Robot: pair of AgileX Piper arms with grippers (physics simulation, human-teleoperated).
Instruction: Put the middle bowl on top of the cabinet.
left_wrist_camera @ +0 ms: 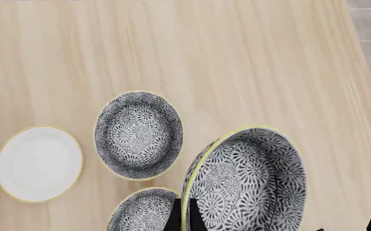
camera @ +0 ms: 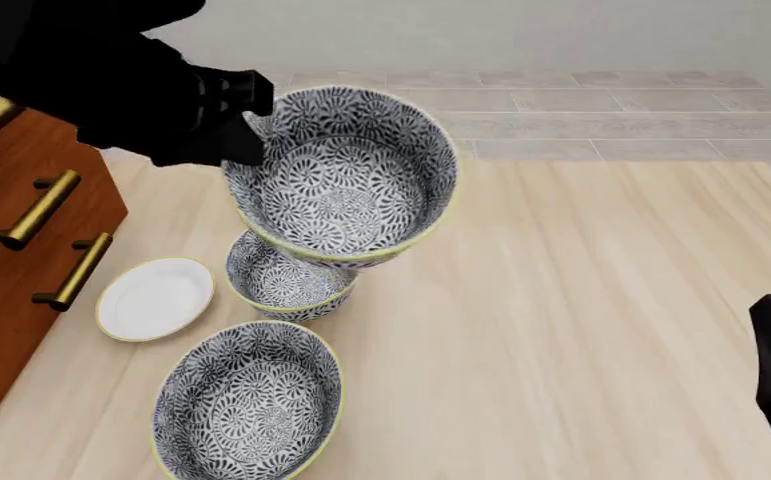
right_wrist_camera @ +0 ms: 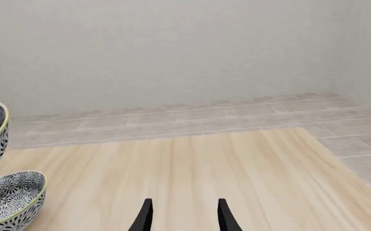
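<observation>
Worktop (camera: 599, 300): pale wood, fine straight grain, smooth, matt.
Cabinet (camera: 12, 290): reddish-brown wood, smooth, satin sheen; handles (camera: 41, 208) brass-look metal, slight shine.
Lifted bowl (camera: 345, 180): ceramic look, dense grey-white floral print inside and out, pale yellow rim, smooth, low gloss.
Other two bowls (camera: 249, 405) (camera: 282, 275): same finish.
Saucer (camera: 156, 298): plain white, smooth ceramic look, thin yellow edge.
Left pincer (camera: 232, 120): black, matt, plastic-like.
Floor (camera: 585, 110): grey tiles, matt.
Wall (right_wrist_camera: 185, 48): pale grey, faintly mottled.

Floral middle bowl (camera: 342, 180) lifted, tilted; wooden cabinet (camera: 12, 270) left.
</observation>
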